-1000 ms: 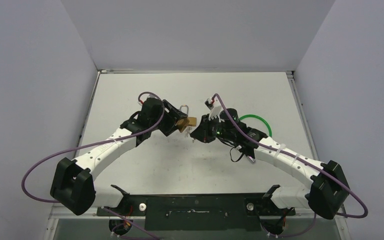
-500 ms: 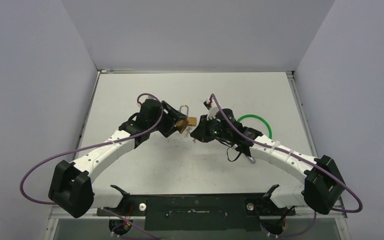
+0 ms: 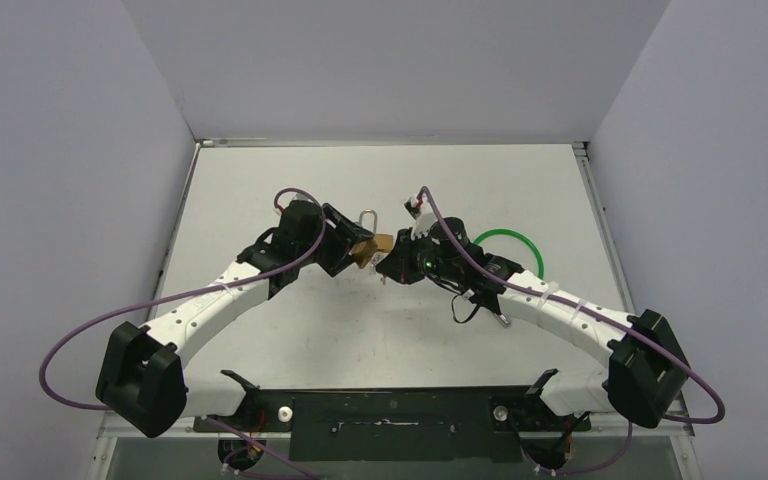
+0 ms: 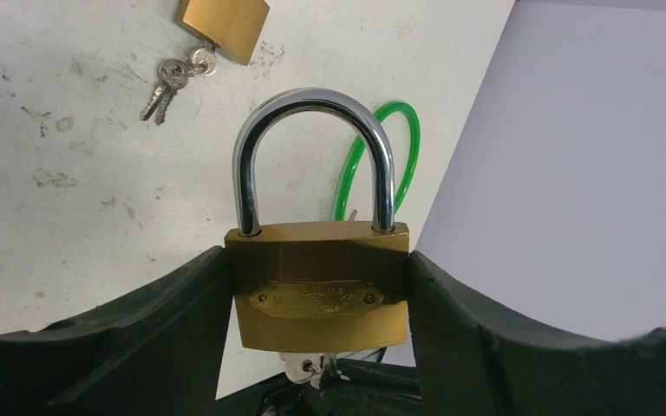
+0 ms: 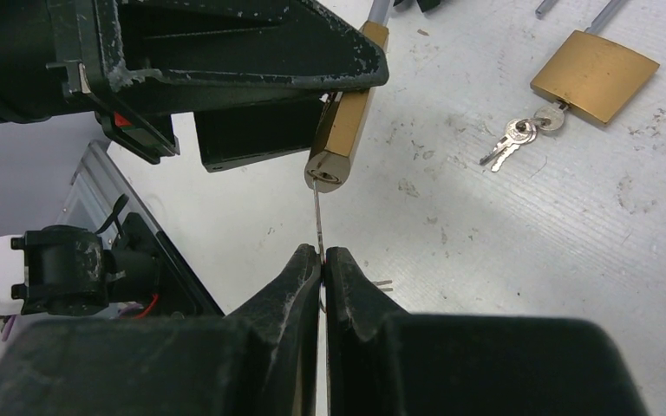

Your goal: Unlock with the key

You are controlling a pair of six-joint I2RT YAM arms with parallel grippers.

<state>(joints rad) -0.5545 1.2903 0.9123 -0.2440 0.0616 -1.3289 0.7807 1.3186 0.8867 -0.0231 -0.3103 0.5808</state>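
My left gripper [image 4: 321, 286] is shut on a brass padlock [image 4: 316, 282] with a closed steel shackle, held above the table; it also shows in the top view [image 3: 368, 247]. My right gripper [image 5: 322, 256] is shut on a thin silver key [image 5: 316, 217], whose tip sits at the keyhole in the padlock's bottom end [image 5: 328, 178]. In the top view the right gripper [image 3: 392, 262] meets the padlock mid-table. In the left wrist view the key [image 4: 312, 371] shows just under the lock body.
A second brass padlock [image 5: 594, 76] with a small bunch of keys [image 5: 512, 139] lies on the white table; it also shows in the left wrist view [image 4: 224, 24]. A green ring [image 3: 508, 245] lies behind the right arm.
My right gripper has moved only slightly left toward the padlock, keeping the key close to its bottom end. The left arm has shifted only slightly.
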